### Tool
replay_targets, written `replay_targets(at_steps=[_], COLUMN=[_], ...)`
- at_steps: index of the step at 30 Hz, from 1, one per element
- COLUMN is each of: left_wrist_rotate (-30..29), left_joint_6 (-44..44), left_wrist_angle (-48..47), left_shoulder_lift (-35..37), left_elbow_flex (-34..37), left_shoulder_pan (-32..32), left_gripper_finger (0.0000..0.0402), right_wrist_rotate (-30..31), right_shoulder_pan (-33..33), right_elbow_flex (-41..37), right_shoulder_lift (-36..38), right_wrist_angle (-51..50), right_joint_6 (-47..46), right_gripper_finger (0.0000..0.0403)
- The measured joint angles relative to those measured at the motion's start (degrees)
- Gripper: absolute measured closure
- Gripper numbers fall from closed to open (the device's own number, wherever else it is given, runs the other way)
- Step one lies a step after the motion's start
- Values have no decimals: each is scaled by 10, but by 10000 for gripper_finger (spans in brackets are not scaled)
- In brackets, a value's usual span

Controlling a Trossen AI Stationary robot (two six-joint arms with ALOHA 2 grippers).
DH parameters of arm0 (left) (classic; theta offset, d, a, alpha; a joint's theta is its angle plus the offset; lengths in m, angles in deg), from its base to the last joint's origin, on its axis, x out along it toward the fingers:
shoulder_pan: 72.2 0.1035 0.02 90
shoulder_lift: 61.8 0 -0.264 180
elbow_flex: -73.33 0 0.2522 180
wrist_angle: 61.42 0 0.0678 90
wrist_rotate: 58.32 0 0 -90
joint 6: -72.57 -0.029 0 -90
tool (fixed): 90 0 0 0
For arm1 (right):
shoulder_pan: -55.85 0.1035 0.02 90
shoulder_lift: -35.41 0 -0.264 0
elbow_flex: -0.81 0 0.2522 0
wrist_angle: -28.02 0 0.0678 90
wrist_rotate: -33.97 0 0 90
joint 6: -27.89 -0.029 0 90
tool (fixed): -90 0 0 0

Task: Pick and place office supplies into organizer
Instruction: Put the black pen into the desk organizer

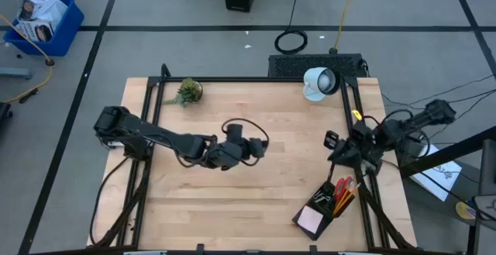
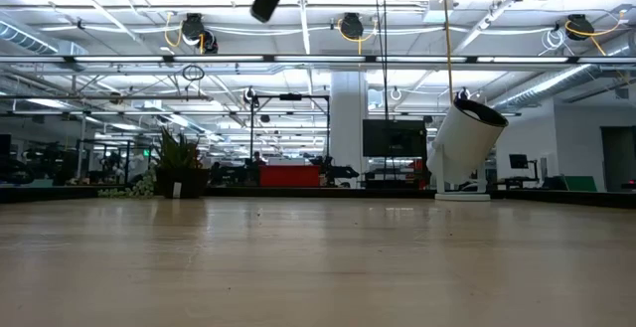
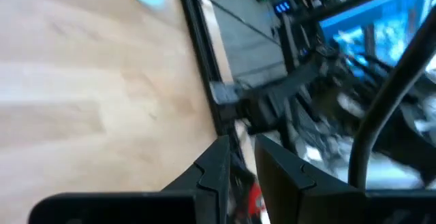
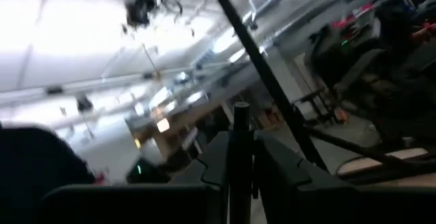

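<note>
The pale, straight-grained wooden table is sitting inside a black metal frame. The black rectangular organizer tray is resting at an angle near the table's front right corner. In one compartment a pink square sticky-note pad is lying flat. In the adjoining compartment red-handled scissors and orange-yellow pencils are standing bundled, slanting out toward the table's right edge.

The left gripper is hanging over the middle of the table on a dark, jointed arm, pointing toward the right side. In the left wrist view its two dark, angular fingers are standing close together with only a narrow slit between them, and nothing is showing in that slit.

The right gripper is sitting raised near the table's right edge, behind the organizer. In the right wrist view its dark fingers are clamping on a thin, straight black pen that is standing upright between them.

A small green leafy potted plant is standing at the back left of the table. A round white lamp with a smooth cylindrical shade is standing at the back right.
</note>
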Motion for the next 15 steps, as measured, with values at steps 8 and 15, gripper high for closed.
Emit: replay_targets(at_steps=[8, 15], left_wrist_rotate=[-32, -17], left_joint_6=[-1, 3], left_wrist_angle=[-44, -41], left_shoulder_lift=[32, 31], left_elbow_flex=[0, 0], left_shoulder_pan=[18, 13], left_gripper_finger=[327, 327], right_wrist_rotate=[112, 248], right_shoulder_pan=[156, 316], right_elbow_flex=[89, 129], right_shoulder_lift=[-37, -81], right_wrist_angle=[-150, -232], right_joint_6=[149, 176], right_gripper_finger=[362, 362])
